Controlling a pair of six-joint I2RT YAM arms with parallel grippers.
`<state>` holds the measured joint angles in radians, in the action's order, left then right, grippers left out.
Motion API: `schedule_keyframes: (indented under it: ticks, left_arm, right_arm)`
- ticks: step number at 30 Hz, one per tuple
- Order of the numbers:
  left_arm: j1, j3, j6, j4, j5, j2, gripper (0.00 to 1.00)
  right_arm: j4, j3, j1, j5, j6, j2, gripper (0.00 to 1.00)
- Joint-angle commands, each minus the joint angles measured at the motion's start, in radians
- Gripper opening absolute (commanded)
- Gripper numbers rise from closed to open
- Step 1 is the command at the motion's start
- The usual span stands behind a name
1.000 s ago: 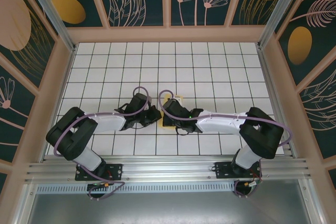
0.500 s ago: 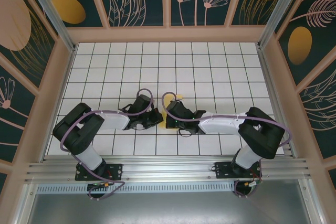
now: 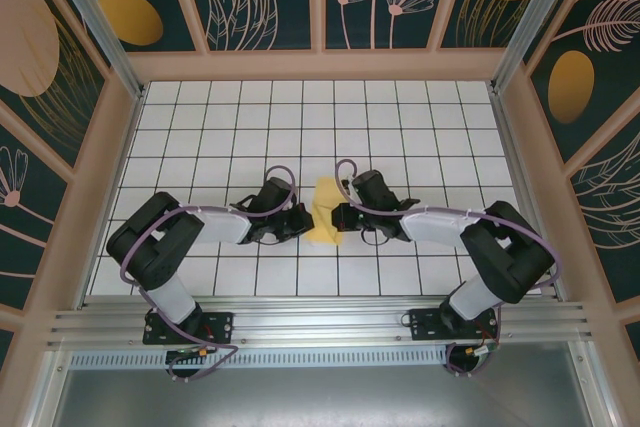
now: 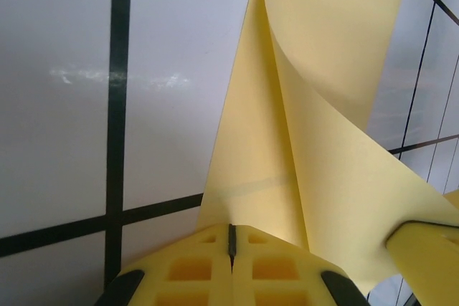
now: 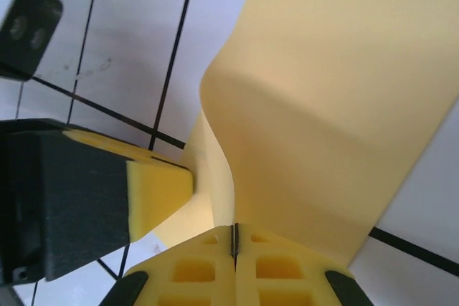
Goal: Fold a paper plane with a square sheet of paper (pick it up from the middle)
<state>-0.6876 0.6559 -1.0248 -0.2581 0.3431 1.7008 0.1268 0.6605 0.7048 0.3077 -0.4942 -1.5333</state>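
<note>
The square sheet of paper [image 3: 324, 212] is pale yellow and hangs bent between my two grippers, just above the white grid table near its middle front. My left gripper [image 3: 302, 220] is shut on the sheet's left edge. In the left wrist view the paper [image 4: 323, 141] curls up and away from the closed left gripper [image 4: 231, 238]. My right gripper [image 3: 341, 215] is shut on the opposite edge. In the right wrist view the sheet [image 5: 344, 105] rises in an S-bend from the closed right gripper [image 5: 234, 238]. One of the left gripper's fingers [image 5: 154, 184] sits close beside it.
The white grid tabletop [image 3: 400, 117] stretches far behind the grippers. Wooden frame walls [image 3: 320, 65] with dark floral panels close the back and both sides. An aluminium rail [image 3: 320, 327] with both arm bases runs along the near edge.
The right arm has swung back to the right and uncovered the paper. The left gripper has slid slightly right. The sheet now shows lifted and bent between the two grippers.
</note>
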Motion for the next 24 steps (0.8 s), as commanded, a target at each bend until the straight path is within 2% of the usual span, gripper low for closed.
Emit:
schedule_keyframes:
  ticks: [1,11,24]
  left_arm:
    - [-0.004,0.001,0.026,0.071,-0.052,0.045,0.07]
    - [-0.003,0.016,0.036,0.097,-0.058,0.052,0.07]
    - [-0.004,0.023,0.049,0.121,-0.064,0.051,0.07]
  right_arm:
    - [0.02,-0.001,-0.04,0.095,0.078,0.007,0.01]
    - [0.015,0.013,-0.104,0.181,0.17,-0.046,0.03]
    - [0.019,0.025,-0.152,0.202,0.219,-0.089,0.03]
